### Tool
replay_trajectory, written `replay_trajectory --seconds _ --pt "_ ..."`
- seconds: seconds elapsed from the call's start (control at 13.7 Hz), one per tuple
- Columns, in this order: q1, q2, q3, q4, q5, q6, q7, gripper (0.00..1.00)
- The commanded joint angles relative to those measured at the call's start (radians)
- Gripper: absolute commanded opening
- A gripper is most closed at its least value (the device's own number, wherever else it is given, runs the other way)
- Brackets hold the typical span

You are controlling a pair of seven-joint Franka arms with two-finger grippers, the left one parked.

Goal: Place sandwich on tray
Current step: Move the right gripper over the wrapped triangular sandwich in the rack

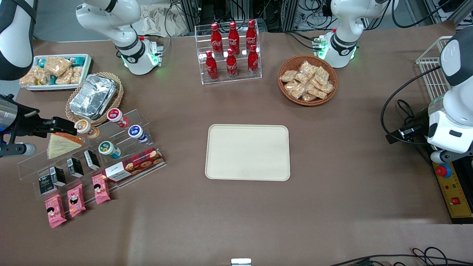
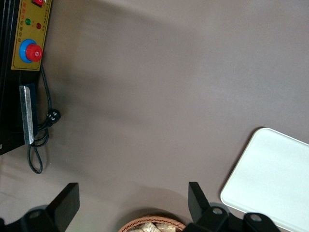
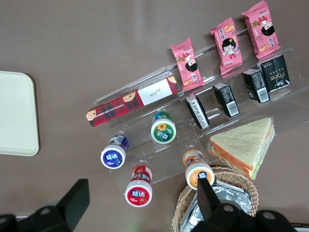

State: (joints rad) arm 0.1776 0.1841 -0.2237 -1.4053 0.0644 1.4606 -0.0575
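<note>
a: where is the sandwich [image 1: 63,145]?

b: on the clear stepped shelf [image 1: 92,155] at the working arm's end of the counter [image 1: 332,207], on the step farthest from the front camera. it lies flat, beside an orange-lidded cup [image 1: 85,128], with small black cartons [image 1: 75,167] one step nearer the camera and pink snack packs [image 1: 75,199] nearer again.

a: and the claw [image 1: 61,125]?

b: it hovers over the farther edge of that shelf, high above the sandwich and the orange cup. in the wrist view its two fingers [image 3: 205,193] stand wide apart with nothing between them, so it is released. the sandwich sits off to one side of the gap, not inside it.

a: so no grasp?

b: none that shows. the wedge rests on its step, untouched as far as i can see.

a: moving across, the tray [image 1: 247,152]?

b: in the middle of the counter, well apart from the shelf, bare. a rack of red bottles [image 1: 231,48] stands farther from the camera than it, and a basket of snack packets [image 1: 307,79] lies toward the parked arm's end.

a: how far along, then?

b: early, i judge. reaching down, lining up on the wedge, closing, lifting, carrying to the tray and letting go are all left.
</note>
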Motion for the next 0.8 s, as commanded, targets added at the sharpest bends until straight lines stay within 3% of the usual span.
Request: replay_trajectory --seconds 0.0,0.73 --pt "-0.006 -0.006 0.000 0.006 0.032 -0.013 0.007 0.99" --pt "-0.024 -0.043 -0.034 0.009 0.035 -0.042 0.016 0.99"
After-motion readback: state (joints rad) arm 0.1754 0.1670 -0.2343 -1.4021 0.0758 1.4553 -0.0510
